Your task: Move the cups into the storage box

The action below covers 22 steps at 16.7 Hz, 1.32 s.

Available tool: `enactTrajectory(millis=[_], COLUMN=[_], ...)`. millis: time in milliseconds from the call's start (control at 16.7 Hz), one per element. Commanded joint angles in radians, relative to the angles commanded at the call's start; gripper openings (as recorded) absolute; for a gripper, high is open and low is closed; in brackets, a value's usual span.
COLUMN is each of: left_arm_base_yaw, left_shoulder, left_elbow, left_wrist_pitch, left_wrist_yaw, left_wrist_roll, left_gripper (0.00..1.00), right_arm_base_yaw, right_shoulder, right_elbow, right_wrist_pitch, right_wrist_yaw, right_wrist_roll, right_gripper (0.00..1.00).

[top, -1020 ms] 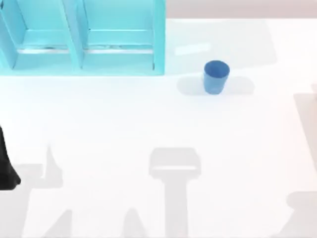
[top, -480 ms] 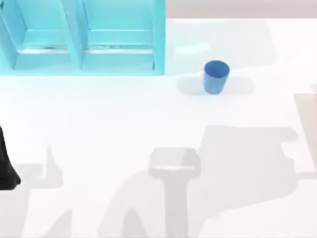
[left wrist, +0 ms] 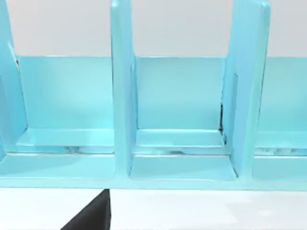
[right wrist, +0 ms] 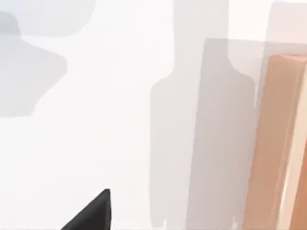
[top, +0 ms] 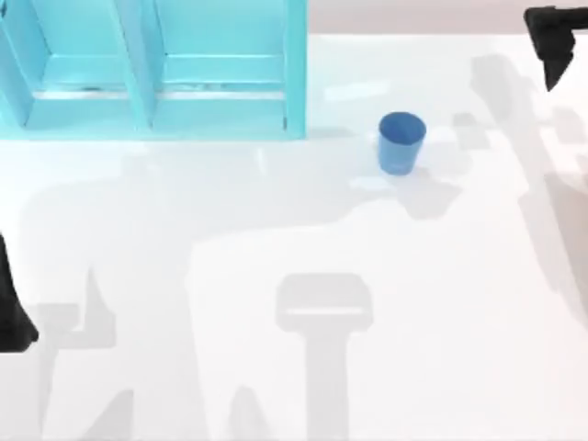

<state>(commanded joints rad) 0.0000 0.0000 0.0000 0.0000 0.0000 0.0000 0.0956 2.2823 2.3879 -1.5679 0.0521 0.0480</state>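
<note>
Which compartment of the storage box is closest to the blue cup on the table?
The rightmost compartment of the storage box: in the top view its right outer wall faces the cup, which stands upright on the table just right of it. The other compartments lie farther left.

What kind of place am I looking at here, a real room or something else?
Most likely a real test bench, not a computer-rendered one: a plain white table with soft, overlapping shadows, a light cyan storage box with upright dividers, one small blue cup standing beside it, and black robot arm parts at the table's left and far right edges.
</note>
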Motion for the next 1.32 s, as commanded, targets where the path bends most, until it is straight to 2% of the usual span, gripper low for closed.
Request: enactTrajectory(millis=[300,600,1020,1320], left_arm_base_yaw=[0.0,0.0,0.0,0.0], left_shoulder=[0.0,0.0,0.0,0.0], left_elbow=[0.0,0.0,0.0,0.0], left_wrist_pitch=[0.0,0.0,0.0,0.0], left_wrist_yaw=[0.0,0.0,0.0,0.0], left_wrist_roll=[0.0,0.0,0.0,0.0], left_gripper=[1.0,1.0,1.0,1.0], right_arm_base_yaw=[0.182,0.253,0.251,0.248], right_shoulder=[0.23,0.353,0.356,0.344], right_elbow=[0.278,0.421,0.409,0.24], right_wrist_pitch=[0.003,0.01,0.024,0.183], right_wrist_yaw=[0.02,0.029,0.028,0.027], right_wrist_roll=[0.215,0.317,0.319,0.314], right_gripper=[1.0,1.0,1.0,1.0])
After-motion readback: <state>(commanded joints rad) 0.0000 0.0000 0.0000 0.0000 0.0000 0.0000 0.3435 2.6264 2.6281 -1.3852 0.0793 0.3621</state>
